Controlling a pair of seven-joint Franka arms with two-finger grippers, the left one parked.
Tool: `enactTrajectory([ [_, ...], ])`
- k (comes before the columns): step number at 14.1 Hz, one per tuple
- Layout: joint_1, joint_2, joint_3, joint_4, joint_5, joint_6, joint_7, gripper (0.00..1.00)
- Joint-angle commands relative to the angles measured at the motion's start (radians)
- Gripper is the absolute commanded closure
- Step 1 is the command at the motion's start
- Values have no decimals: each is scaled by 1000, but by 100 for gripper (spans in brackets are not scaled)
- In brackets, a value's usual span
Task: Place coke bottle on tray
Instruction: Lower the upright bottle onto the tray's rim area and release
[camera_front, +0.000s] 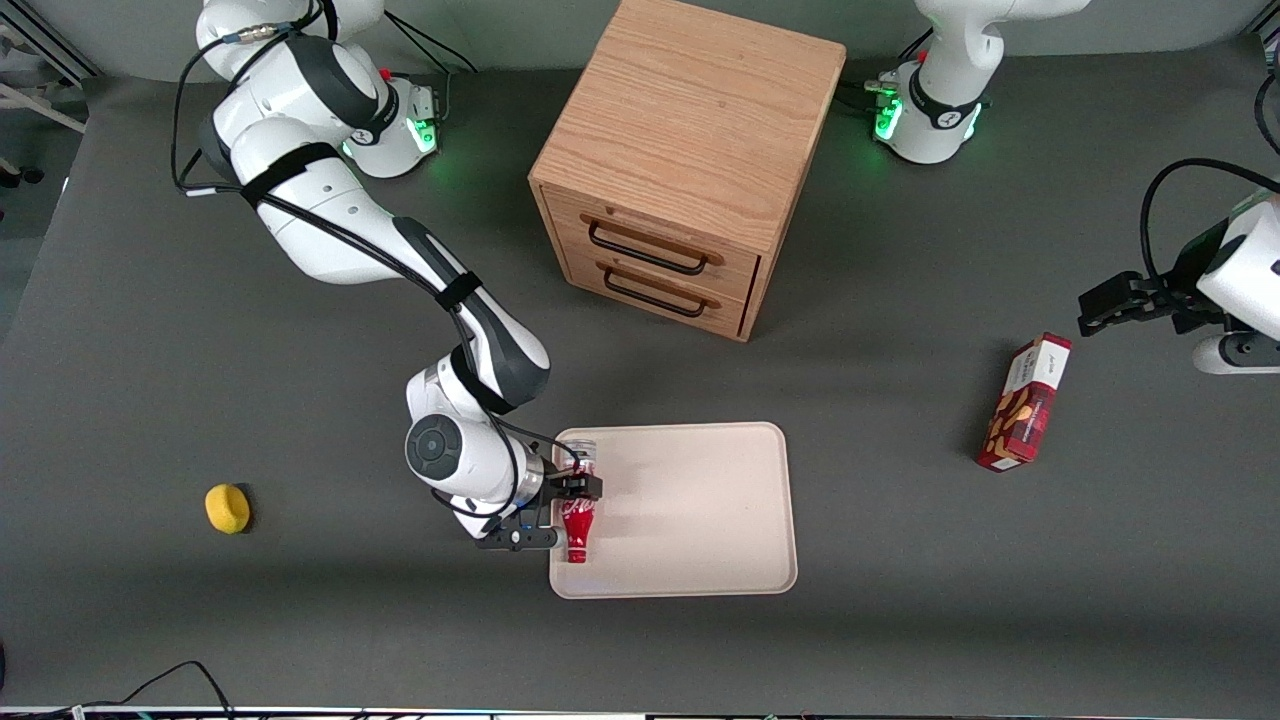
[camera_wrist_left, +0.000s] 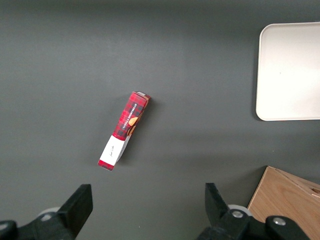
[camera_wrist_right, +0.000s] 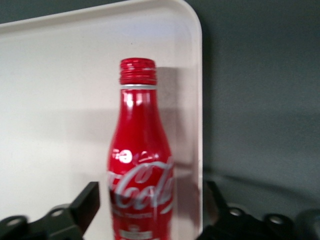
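- A beige tray with rounded corners and a low rim lies flat on the dark grey table, in the part of the table nearest the front camera.
- The coke bottle lies inside the tray, next to its edge toward the working arm's end, red cap pointing at the front camera and clear base pointing away from it.
- The gripper sits at that same tray edge, around the bottle's body. In the right wrist view the bottle stands between the two dark fingers, which are spread wider than the bottle, with a visible gap on each side. The grip looks released, not clamped.
- A small yellow object rests on the table, well apart, toward the working arm's end.
- A red snack box lies on the table toward the parked arm's end, slightly farther from the front camera than the tray.
- A wooden drawer cabinet with two black-handled drawers stands farther from the front camera than the tray, its drawers facing the tray.
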Motion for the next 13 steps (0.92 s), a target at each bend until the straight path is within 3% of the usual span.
enactTrajectory([
  [1, 10, 11, -5, 23, -24, 4, 17, 0],
  [8, 10, 9, -5, 13, -23, 4, 17, 0],
  [13, 9, -78, 10, 11, -20, -48, 38, 0],
])
